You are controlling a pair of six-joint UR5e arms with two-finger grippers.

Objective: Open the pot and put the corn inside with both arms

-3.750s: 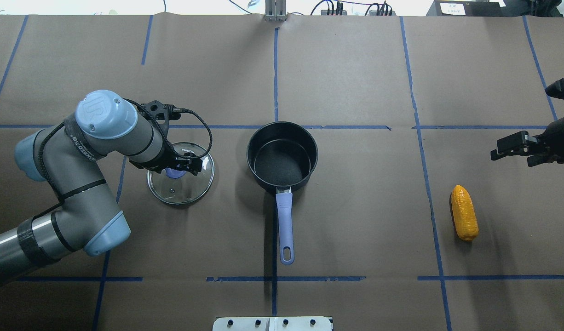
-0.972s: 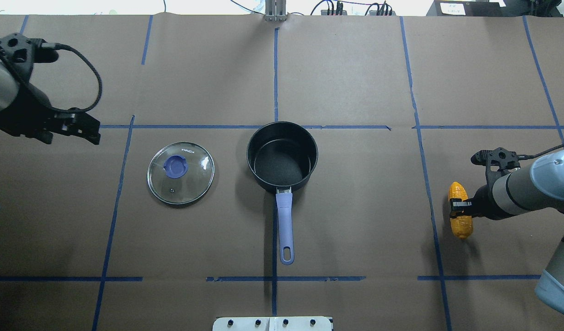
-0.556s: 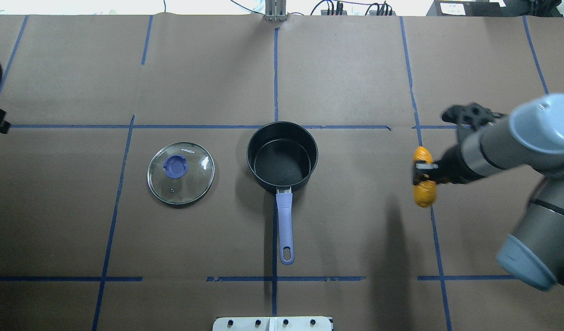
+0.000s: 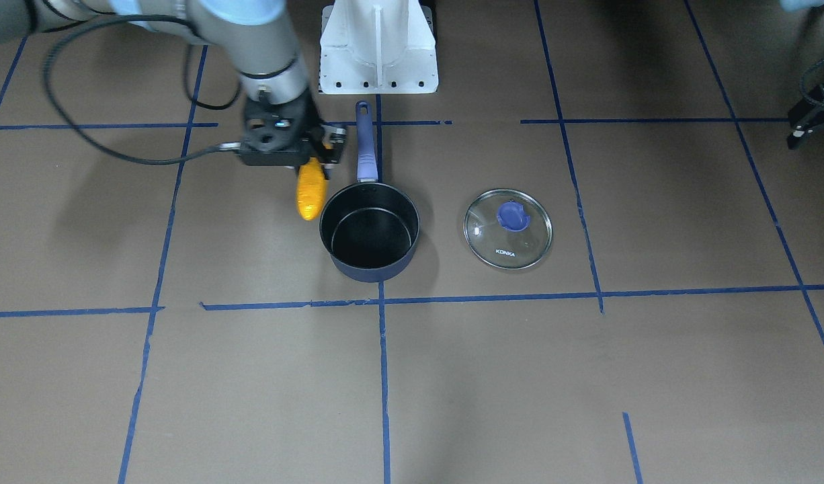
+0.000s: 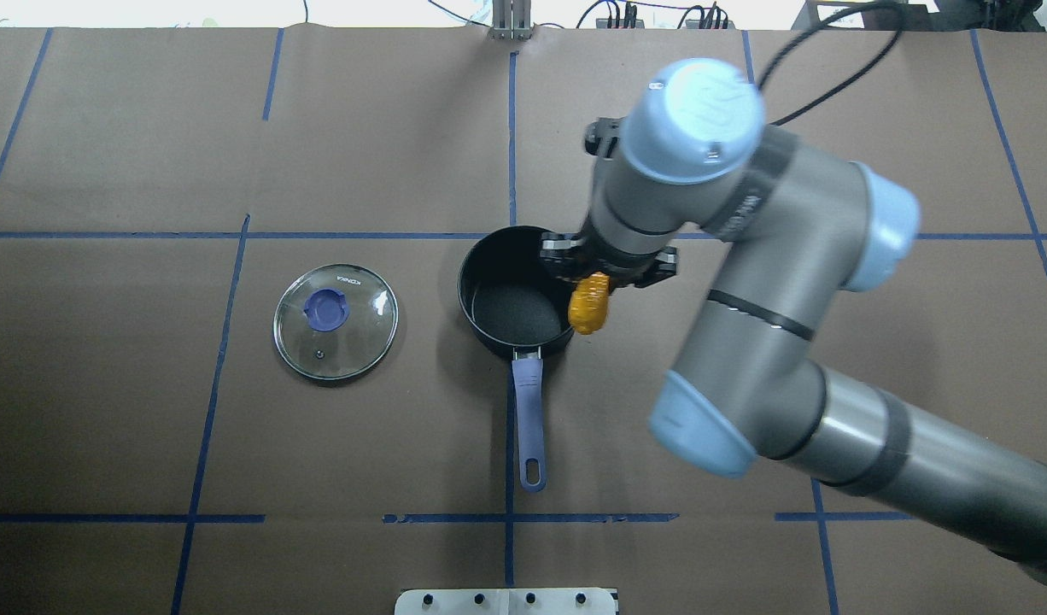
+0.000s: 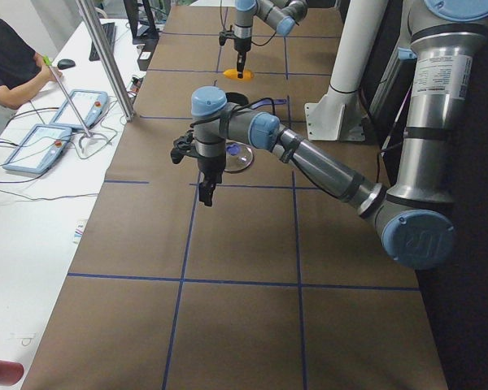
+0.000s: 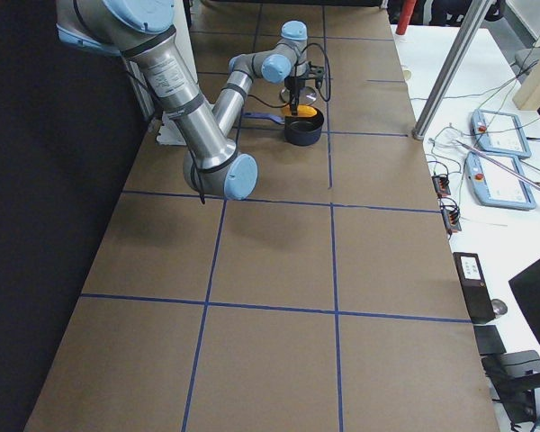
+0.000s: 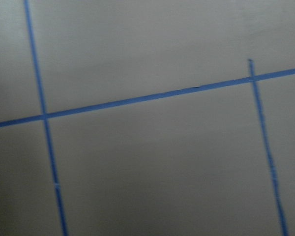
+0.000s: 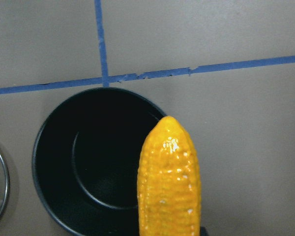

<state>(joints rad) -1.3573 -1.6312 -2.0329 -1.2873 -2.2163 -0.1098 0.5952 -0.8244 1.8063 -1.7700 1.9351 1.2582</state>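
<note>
Nearly level corn (image 5: 590, 309); tip forward

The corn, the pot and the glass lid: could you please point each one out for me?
corn (image 5: 589, 313): overhead exterior view, on the cob's free lower end.
pot (image 5: 513, 312): overhead exterior view, on its bare black floor.
glass lid (image 5: 325, 309): overhead exterior view, on its blue knob.

R pincer (image 4: 316, 163) w/ corn (image 4: 309, 193) by pot (image 4: 369, 271), lid (image 4: 508, 230) off
</note>
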